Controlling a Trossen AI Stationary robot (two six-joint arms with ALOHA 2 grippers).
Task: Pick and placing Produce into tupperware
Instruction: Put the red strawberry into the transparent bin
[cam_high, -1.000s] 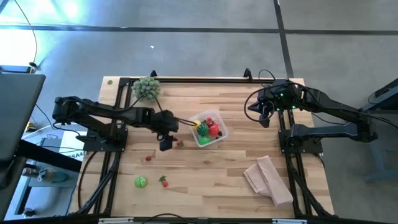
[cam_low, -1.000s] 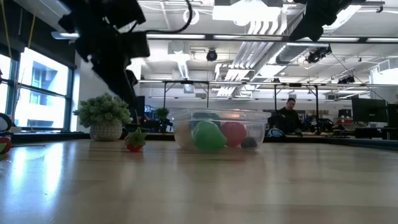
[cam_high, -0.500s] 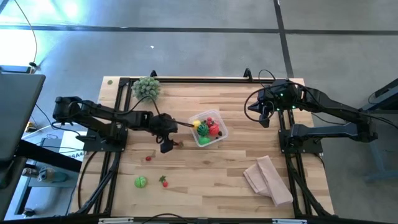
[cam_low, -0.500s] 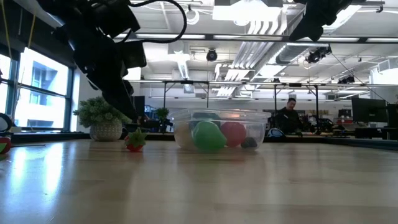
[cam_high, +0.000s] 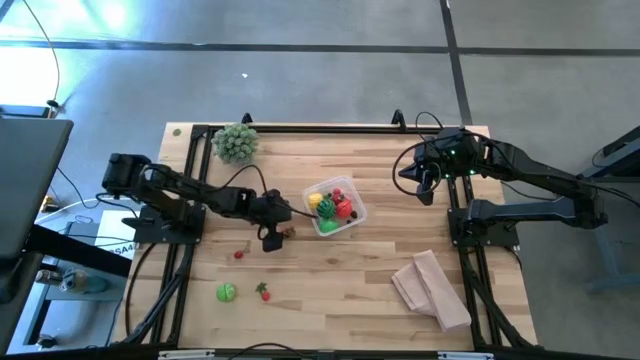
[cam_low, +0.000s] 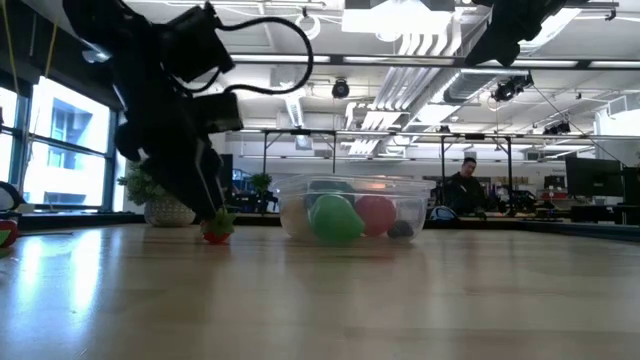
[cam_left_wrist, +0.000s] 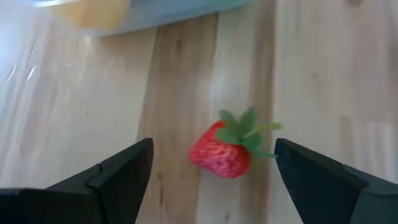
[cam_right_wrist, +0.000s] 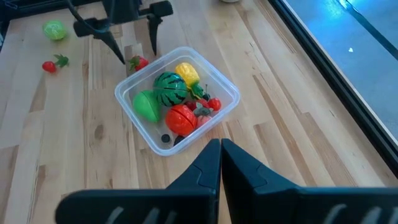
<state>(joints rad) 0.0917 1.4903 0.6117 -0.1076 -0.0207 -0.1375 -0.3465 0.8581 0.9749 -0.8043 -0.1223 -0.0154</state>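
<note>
Left gripper (cam_left_wrist: 211, 168) low over the bench (cam_high: 330, 290), jaws wide apart and straddling a toy strawberry (cam_left_wrist: 227, 149) that lies on the wood between them, touching neither finger; same strawberry (cam_low: 217, 227) seen at bench level just under the dark fingertips. Just beyond the jaws, the tupperware (cam_high: 350, 224), clear and squarish, holding a yellow piece (cam_right_wrist: 187, 73), a dark green striped piece (cam_right_wrist: 170, 87), a bright green piece (cam_right_wrist: 145, 106) and a red piece (cam_right_wrist: 181, 118). Toward the near left of the bench, well apart from the tupperware, a small red fruit (cam_high: 239, 254), a red one with a green stalk (cam_high: 263, 292) and a green ball (cam_high: 227, 292), all loose on the planks. Right gripper (cam_right_wrist: 220, 163) raised above the far right part of the bench, jaws pressed together on nothing. Bench of pale wooden planks inside a black frame, a spiky green potted plant (cam_high: 235, 142) at its far left corner, a tan folded cloth (cam_high: 431, 290) near the right front. Grey floor around the bench; beyond it a large open hall with ceiling lights, ducts and windows, and a person (cam_low: 463, 195) seated in the distance
</note>
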